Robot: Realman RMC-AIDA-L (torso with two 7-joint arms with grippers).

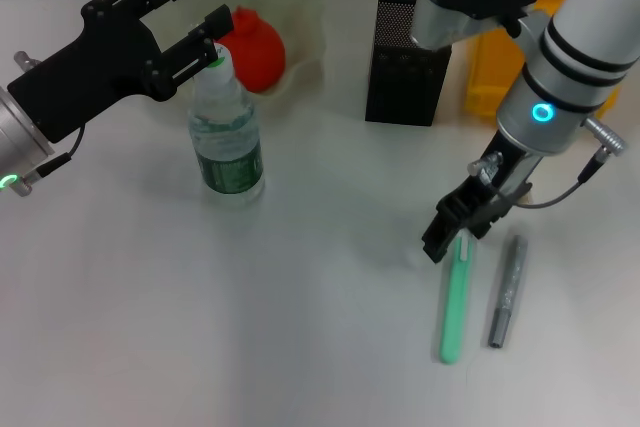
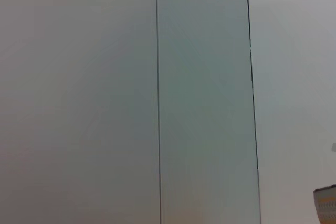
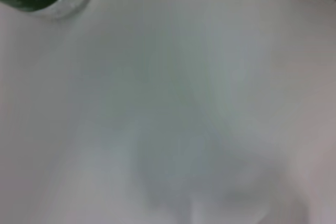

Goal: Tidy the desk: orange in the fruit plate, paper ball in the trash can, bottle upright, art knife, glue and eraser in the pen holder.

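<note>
A plain white desk (image 1: 250, 347) fills my head view, with pale wall beyond it. My right gripper (image 1: 458, 225) is down at the desk surface, its dark fingers around the far tip of a slim green stick (image 1: 455, 297), which I take to be either the glue or the art knife; I cannot tell whether the fingers have closed on it yet. Just beside it lies a grey stick (image 1: 506, 292), parallel and apart. Behind, the black mesh pen holder (image 1: 405, 72) stands upright, with the yellow trash can (image 1: 520, 47) just beyond it. My left gripper (image 1: 180, 22) hovers with its fingers spread apart beside the white cap of the bottle (image 1: 226, 137), which stands upright, so I judge that step done. The orange (image 1: 255, 47) sits in the pale-green fruit plate (image 1: 305, 17) just behind the bottle. I see no paper ball or eraser. My left wrist view shows only blank panels; my right wrist view shows bare desk and the bottle's label.
</note>
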